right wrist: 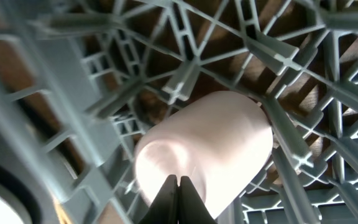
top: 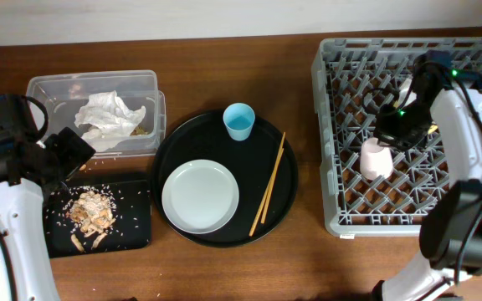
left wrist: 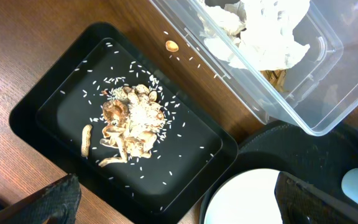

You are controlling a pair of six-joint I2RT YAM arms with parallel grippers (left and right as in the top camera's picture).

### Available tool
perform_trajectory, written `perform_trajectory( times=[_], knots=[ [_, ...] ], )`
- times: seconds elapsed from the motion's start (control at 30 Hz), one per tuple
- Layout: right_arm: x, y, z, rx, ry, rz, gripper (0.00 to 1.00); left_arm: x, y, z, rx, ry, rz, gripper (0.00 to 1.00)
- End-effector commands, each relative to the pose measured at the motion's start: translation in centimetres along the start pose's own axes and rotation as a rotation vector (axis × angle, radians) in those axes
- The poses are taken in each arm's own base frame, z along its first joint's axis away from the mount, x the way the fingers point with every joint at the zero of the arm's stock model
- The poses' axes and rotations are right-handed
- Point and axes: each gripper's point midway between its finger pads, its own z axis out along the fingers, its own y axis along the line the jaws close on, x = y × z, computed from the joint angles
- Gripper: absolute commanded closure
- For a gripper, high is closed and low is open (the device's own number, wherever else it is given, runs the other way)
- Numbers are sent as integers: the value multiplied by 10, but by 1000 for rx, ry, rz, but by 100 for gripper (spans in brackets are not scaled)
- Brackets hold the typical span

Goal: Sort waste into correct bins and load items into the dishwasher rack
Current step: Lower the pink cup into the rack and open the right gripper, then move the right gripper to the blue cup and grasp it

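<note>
Overhead: pink cup (top: 375, 160) in dishwasher rack (top: 326, 134), left part, right end effector (top: 389, 134) just beside it.
Left wrist: left end effector (left wrist: 182, 202) spread wide above food scraps (left wrist: 129, 124) on black tray (left wrist: 48, 106).
Right wrist: fingers (right wrist: 171, 200) pressed together, nothing between, cup right behind.

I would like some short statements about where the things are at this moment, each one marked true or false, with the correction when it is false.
1. The pink cup is inside the dishwasher rack. True.
2. The food scraps lie on the shallow black tray. True.
3. The napkin lies on that same tray. False: it is in the clear box.
4. The chopsticks are in the rack. False: they lie on the round black tray, beside the plate.
</note>
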Motion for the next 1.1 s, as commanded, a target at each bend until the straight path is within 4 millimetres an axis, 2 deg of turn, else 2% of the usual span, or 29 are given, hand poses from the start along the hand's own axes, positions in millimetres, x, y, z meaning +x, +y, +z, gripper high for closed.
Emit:
perform_trajectory(
  times=[0.0,0.17,0.3,0.37,0.5,0.63,0.73,0.77,0.87,0.93,0.97,1.0,1.03,1.07],
  knots=[
    [-3,-5,10,35,21,15,96,-3,1,-6,5,-20,0,1],
    [0,-18,10,107,28,74,96,-3,1,-6,5,-20,0,1],
    [6,-29,-10,184,24,100,96,-3,1,-6,5,-21,0,1],
    [6,-39,-30,255,-2,134,96,-3,1,-6,5,-20,0,1],
    [5,-31,-54,231,-35,131,96,-3,1,-6,5,-20,0,1],
    [5,-25,-64,201,-57,128,96,-3,1,-6,5,-20,0,1],
    [10,7,-60,33,-17,26,96,-3,1,-6,5,-20,0,1],
    [12,27,-61,-48,-12,-25,96,-3,1,-6,5,-20,0,1],
    [15,71,-66,-166,-42,-175,96,-3,1,-6,5,-21,0,1],
    [16,111,-71,-202,-103,-290,84,-3,1,-6,5,-21,0,1],
    [19,144,-71,-230,-148,-381,53,-3,1,-6,5,-21,0,1],
    [24,178,-69,-259,-188,-471,12,-3,1,-6,5,-20,0,1],
    [28,200,-66,-277,-214,-529,0,-3,1,-6,5,-20,0,1],
    [31,217,-63,-288,-232,-571,1,-3,1,-6,5,-21,0,1]
  ],
)
